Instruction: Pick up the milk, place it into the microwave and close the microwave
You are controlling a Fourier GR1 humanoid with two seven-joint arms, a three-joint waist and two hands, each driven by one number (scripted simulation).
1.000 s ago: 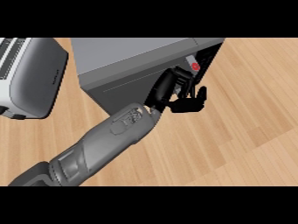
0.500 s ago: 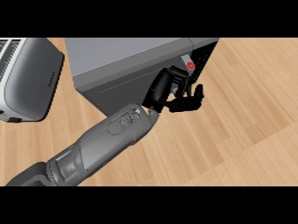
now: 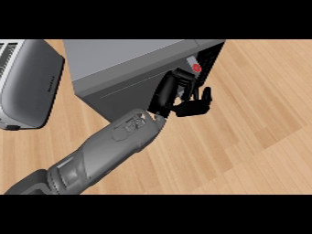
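Observation:
The grey microwave (image 3: 131, 59) stands at the top middle of the head view, its grey door (image 3: 121, 91) lying flat against the front. A red mark (image 3: 196, 67) shows on the end of its grey door handle. My left hand (image 3: 168, 93) rests against the front's right end, just below that mark. Its fingers (image 3: 193, 107) are bent, with nothing held in them. The left forearm (image 3: 107, 148) comes up from the lower left. No milk shows anywhere in view. My right hand is out of the picture.
A white and grey toaster (image 3: 19, 84) stands to the left of the microwave, close to its side. Bare wooden counter (image 3: 266, 137) stretches to the right and in front.
The right hand, seen at the right edge one second ago, has left the view. The left hand has stayed at the microwave's front, shifting only slightly.

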